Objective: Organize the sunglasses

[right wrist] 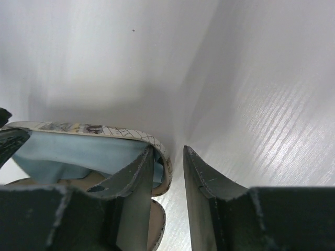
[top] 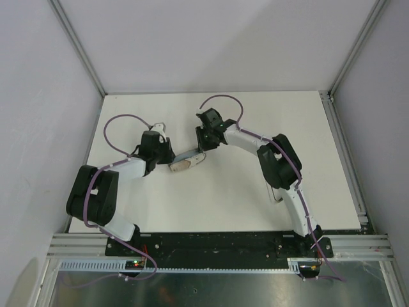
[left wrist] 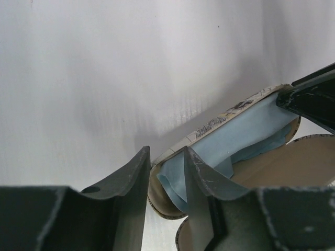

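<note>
At the middle of the table, the beige case lies open, with a light blue cloth filling it. The left gripper straddles one end of the case's upper shell, jaws parted and not pinching. The right gripper straddles the other end, likewise slack. The sunglasses lie on the right of the table, partly hidden by the right arm.
</note>
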You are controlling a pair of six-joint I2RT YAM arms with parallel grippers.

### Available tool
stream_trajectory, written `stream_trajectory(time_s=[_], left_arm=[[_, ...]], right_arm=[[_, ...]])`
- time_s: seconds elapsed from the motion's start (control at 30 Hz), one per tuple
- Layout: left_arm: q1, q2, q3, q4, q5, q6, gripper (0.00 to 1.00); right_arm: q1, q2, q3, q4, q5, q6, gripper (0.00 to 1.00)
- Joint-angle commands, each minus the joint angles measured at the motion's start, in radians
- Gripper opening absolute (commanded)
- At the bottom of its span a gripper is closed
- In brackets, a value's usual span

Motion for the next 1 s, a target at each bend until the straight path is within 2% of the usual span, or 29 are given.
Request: stream_trajectory(time_s=[0.0, 0.17, 0.23, 0.4, 0.57, 0.67, 0.83, 0.97], left_arm=[[0.008, -0.05, 0.025, 0.009, 0.027, -0.004, 0.38], [0.019, -0.114, 0.025, 0.001, 0.049, -0.02, 0.42], [0.023, -0.148, 0.025, 0.0, 0.064, -0.027, 0.48], [0.034, -0.249, 0.016, -0.01, 0.068, -0.039, 0.54], [0.052, -0.332, 0.0, -0.021, 0.04, -0.084, 0.6], [0.058, -0.338, -0.003, -0.037, 0.06, -0.176, 0.62], [0.061, -0.282, -0.017, -0.051, 0.17, -0.429, 0.63], [0.057, -0.215, -0.107, 0.131, 0.284, -0.645, 0.64]], right_arm=[[-0.005, 0.016, 0.023, -0.018, 0.027, -0.026, 0.31], [-0.007, 0.024, 0.013, -0.023, 0.023, -0.027, 0.22], [-0.008, 0.019, 0.001, -0.022, 0.018, -0.024, 0.21], [-0.033, -0.015, -0.06, -0.005, -0.011, 0.01, 0.18], [-0.082, -0.083, -0.196, 0.066, -0.058, 0.078, 0.18], [-0.101, -0.139, -0.297, 0.116, -0.076, 0.118, 0.19], [-0.103, -0.196, -0.38, 0.147, -0.078, 0.146, 0.19], [-0.095, -0.209, -0.398, 0.145, -0.081, 0.167, 0.19]])
